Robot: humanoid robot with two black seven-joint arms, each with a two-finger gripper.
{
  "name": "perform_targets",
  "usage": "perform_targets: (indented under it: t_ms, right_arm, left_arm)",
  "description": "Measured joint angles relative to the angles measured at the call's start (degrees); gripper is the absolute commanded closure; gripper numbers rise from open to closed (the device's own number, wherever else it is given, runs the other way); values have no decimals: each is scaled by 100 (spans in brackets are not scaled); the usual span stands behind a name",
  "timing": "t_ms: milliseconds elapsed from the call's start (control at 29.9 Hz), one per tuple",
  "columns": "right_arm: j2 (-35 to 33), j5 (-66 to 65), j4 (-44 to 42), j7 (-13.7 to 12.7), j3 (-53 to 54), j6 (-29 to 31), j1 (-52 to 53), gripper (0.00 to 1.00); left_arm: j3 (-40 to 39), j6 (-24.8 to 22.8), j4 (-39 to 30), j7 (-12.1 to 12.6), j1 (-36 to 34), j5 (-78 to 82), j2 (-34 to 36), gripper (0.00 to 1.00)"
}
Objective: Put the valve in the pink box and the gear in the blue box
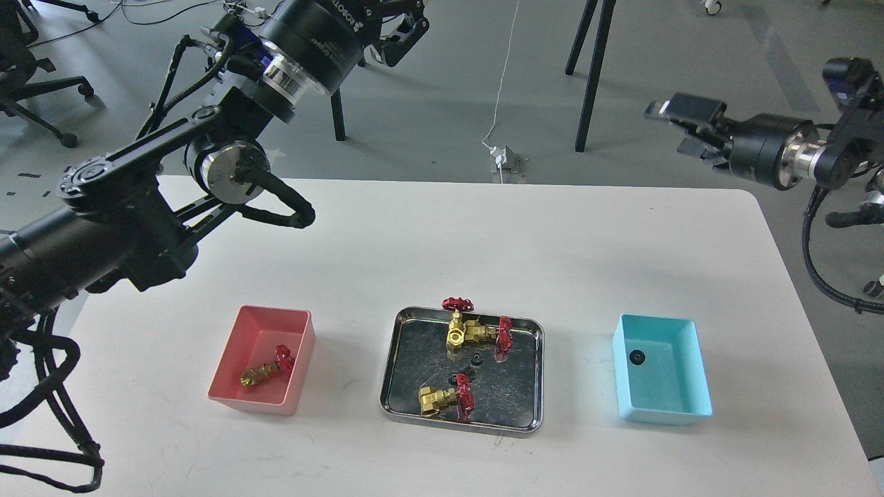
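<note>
One valve point(264, 371) lies in the pink box point(235, 359). Three more valves lie in the steel tray point(394, 386): two at its back point(457, 330) point(487, 334) and one at its front point(442, 400). Two gears point(475, 358) point(461, 378) lie in the tray between them. A third gear point(636, 357) lies in the blue box point(680, 386). My right gripper point(684, 128) is open and empty, high above the table's far right corner. My left gripper point(397, 31) is raised beyond the far edge; its fingertips are cut off by the top of the view.
The white table point(483, 241) carries the pink box at left, the tray in the middle and the blue box at right. My left arm point(138, 207) reaches over the table's left side. Chair and stand legs point(590, 76) stand on the floor behind.
</note>
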Motion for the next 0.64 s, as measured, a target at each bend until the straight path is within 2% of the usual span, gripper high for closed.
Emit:
perform_targets:
  t_ms: [134,201,435,635]
  right_arm:
    - [778,2358,-784,-490,1071,-1,2,0]
    - [1000,2948,-1142,-641,1269,-1,-6,0]
    - [1230,3250,-1499,-715,1444,-1,-2,0]
    - [1237,3276,-1502,-745,1336,1,536,0]
  left_arm:
    - [-7,-489,422,0,0,-251,-10,1]
    - [-10,-751,688,0,72,-501,-180,1]
    - [-106,-946,1548,0,350,-887,-839,1]
    - [-103,-948,2026,0,448,-881,-1270,0]
